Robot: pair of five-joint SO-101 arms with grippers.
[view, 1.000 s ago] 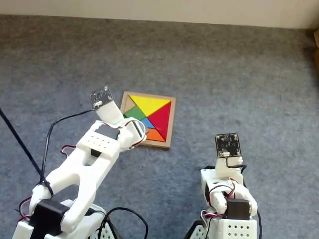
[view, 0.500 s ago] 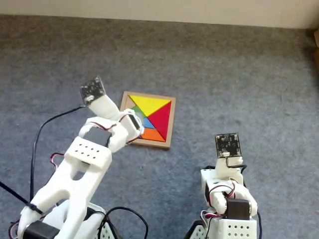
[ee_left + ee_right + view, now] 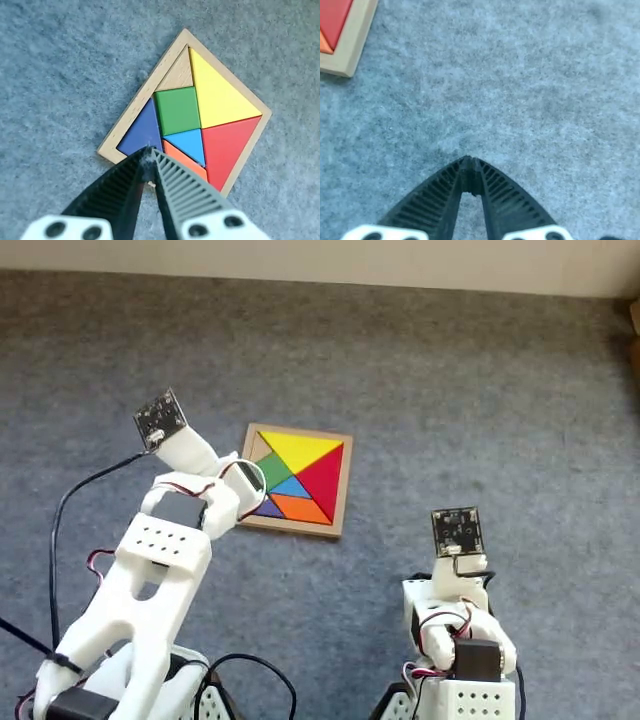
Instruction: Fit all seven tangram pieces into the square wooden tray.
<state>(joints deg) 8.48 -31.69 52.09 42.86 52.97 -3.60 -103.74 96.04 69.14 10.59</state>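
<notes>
Left gripper (image 3: pixel 148 152) is pinched shut with nothing between its fingers. In its wrist view the tips sit over the edge of the square wooden tray (image 3: pixel 129 120), at the corner of the dark blue triangle (image 3: pixel 142 132); whether they touch the wood cannot be told.

Right gripper (image 3: pixel 470 162) is also closed and empty. It hangs above bare grey bench (image 3: pixel 530 85), with one corner of the tray (image 3: pixel 350 40) off to the side.

All seven pieces lie flat inside the tray (image 3: pixel 346 485) and fill the square:
- the yellow triangle (image 3: pixel 300 448) and the red triangle (image 3: pixel 325 478) are the two large ones, meeting along a shared edge
- the green square (image 3: pixel 270 468) sits beside the yellow
- the wood-coloured triangle (image 3: pixel 260 447) is in the corner next to the green square
- the light blue triangle (image 3: pixel 291 486) is in the middle
- the orange piece (image 3: pixel 303 508) runs along the near edge, with the dark blue triangle (image 3: pixel 268 507) beside it

Over the last second the left arm (image 3: pixel 165 550) has swung away from the tray toward its own side, and its wrist camera (image 3: pixel 160 418) now sits farther from the frame. Earlier the arm covered the tray's near left corner; now the dark blue triangle and more of the orange piece show. The tray and pieces have not shifted, and the right arm (image 3: pixel 455 620) has kept still, folded near its base.
</notes>
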